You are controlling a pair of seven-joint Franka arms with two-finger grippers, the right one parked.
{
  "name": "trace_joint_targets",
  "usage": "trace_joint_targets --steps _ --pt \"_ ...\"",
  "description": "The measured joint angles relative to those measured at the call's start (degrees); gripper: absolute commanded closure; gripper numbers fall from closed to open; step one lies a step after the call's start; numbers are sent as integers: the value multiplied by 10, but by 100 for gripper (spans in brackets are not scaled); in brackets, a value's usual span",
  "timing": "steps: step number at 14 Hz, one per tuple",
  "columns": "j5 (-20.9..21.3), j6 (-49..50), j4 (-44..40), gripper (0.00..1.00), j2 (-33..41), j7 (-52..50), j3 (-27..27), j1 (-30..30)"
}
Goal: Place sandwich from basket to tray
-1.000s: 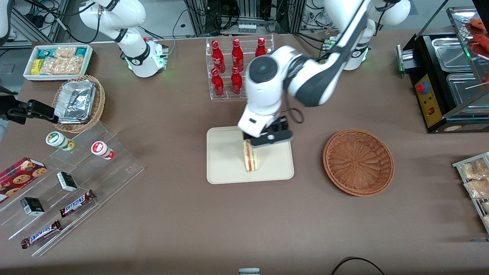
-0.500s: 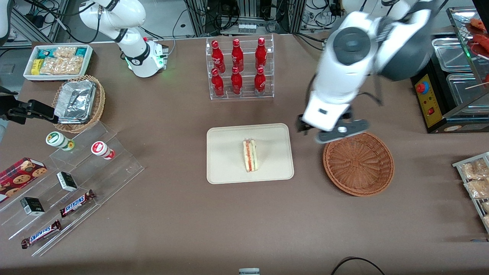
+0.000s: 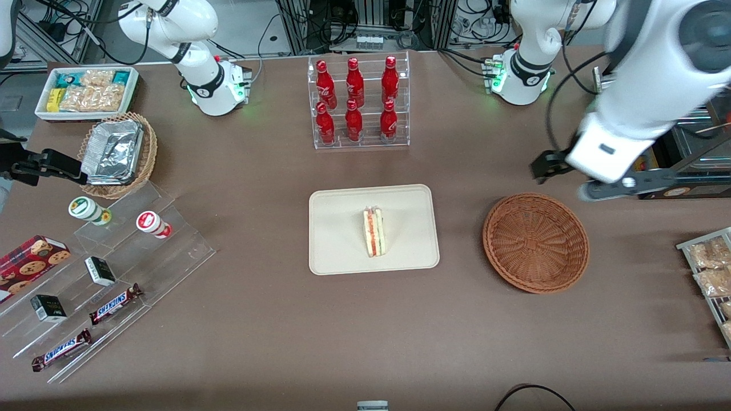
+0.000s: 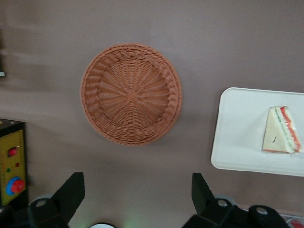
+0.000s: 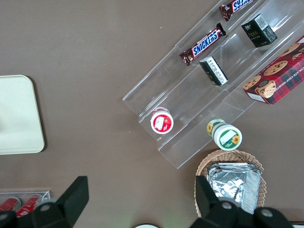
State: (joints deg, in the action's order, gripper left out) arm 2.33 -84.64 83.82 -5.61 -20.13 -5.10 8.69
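I see the sandwich (image 3: 374,232), a pale wedge showing red and green filling, lying on the cream tray (image 3: 338,251), well apart from my gripper (image 3: 597,178). The reddish-brown wicker basket (image 3: 535,242) sits empty, near and below the wide-spread fingers.

My left arm reaches high above the table at its own end, wrist pointing down, its gripper (image 4: 137,192) empty with both fingers (image 4: 71,190) spread wide apart.

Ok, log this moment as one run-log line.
triangular white-bread sandwich: on cream rectangular plastic tray | round reddish-brown wicker basket: empty | claw: open, raised above table, nearer to camera than basket
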Motion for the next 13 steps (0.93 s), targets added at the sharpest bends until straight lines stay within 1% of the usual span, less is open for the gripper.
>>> trace_joint_targets --steps 2,6,8,11,13 --pt "-6 23 3 0 18 74 1 -46" --pt "-9 29 33 0 52 151 2 -108" --pt "-9 28 36 0 53 159 1 -111" --pt "-10 20 29 0 40 149 -2 -80" --pt "-10 20 18 0 30 148 -1 -70"
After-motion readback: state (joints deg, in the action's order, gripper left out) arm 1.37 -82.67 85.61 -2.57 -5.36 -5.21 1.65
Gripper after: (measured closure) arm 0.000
